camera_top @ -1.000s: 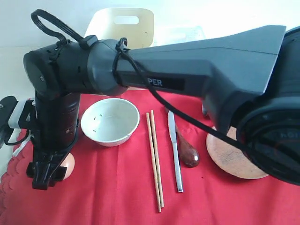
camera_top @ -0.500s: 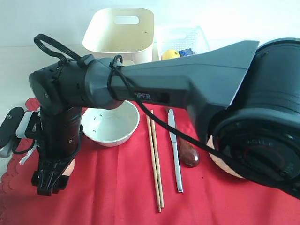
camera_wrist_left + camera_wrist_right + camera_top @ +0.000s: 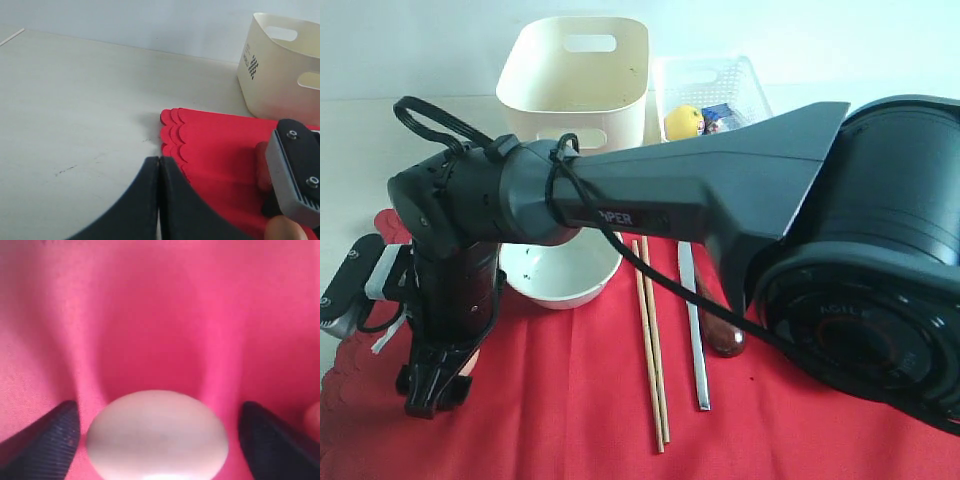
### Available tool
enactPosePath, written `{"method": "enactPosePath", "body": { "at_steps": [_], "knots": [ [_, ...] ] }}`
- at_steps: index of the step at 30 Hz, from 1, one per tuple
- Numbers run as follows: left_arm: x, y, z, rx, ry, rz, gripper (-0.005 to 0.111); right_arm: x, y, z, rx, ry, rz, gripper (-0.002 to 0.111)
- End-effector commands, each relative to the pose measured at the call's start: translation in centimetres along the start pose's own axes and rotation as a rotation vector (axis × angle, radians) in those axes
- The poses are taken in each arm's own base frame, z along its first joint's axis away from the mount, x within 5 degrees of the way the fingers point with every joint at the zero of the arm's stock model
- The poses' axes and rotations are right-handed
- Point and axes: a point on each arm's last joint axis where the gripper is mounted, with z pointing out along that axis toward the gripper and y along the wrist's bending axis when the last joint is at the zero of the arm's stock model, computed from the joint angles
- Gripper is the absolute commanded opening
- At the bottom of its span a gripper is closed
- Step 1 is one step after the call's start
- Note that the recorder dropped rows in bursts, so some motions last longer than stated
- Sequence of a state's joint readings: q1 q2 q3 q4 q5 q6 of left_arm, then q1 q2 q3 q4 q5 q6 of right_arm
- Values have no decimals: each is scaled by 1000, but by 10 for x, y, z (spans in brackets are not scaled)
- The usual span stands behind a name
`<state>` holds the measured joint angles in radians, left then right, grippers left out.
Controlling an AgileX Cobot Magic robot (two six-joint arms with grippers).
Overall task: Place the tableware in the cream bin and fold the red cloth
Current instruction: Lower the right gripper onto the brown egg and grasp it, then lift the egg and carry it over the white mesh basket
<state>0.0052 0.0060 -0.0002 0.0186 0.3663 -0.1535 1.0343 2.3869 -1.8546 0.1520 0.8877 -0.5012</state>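
Note:
The red cloth (image 3: 570,400) covers the near table. On it lie a pale bowl (image 3: 560,275), two chopsticks (image 3: 651,340), a steel knife (image 3: 695,330) and a dark wooden spoon (image 3: 722,335). The cream bin (image 3: 575,75) stands behind them. My right arm hides the plate and the cup. My right gripper (image 3: 157,442) reaches across to the cloth's left end and stands open, with one finger (image 3: 45,445) on each side of an egg (image 3: 157,435). My left gripper (image 3: 159,165) is shut and empty, over bare table beside the cloth's scalloped edge (image 3: 172,135).
A white lattice basket (image 3: 710,80) behind right of the bin holds a lemon (image 3: 683,120) and a blue-white carton (image 3: 720,113). My right arm's dark body (image 3: 720,200) spans the middle of the exterior view. Bare table (image 3: 75,100) lies left of the cloth.
My right arm has sunk lower and its gripper has come down around the egg. The bin and basket now show above the arm. The left gripper has barely moved.

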Motion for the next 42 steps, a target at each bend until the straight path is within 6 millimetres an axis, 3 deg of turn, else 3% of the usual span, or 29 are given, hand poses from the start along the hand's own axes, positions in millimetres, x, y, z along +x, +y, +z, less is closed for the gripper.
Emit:
{"method": "enactPosePath", "body": {
  "at_steps": [1, 7, 11, 17, 25, 35, 42],
  "knots": [
    [-1, 0, 0, 6, -17, 0, 0, 2, 0, 1, 5, 17, 1, 64],
    [-1, 0, 0, 6, -17, 0, 0, 0, 0, -3, 3, 14, 5, 30],
    [-1, 0, 0, 6, -17, 0, 0, -6, -1, -16, 5, 2, 15, 17],
    [-1, 0, 0, 6, -17, 0, 0, -19, -2, -53, 35, -66, 10, 5],
    [-1, 0, 0, 6, -17, 0, 0, -26, 1, -112, 84, -130, -19, 3],
    [-1, 0, 0, 6, -17, 0, 0, -11, -2, -177, 196, -102, -56, 3],
    [-1, 0, 0, 6, -17, 0, 0, 10, -28, -218, 250, -135, 16, 3]
  ]
}}
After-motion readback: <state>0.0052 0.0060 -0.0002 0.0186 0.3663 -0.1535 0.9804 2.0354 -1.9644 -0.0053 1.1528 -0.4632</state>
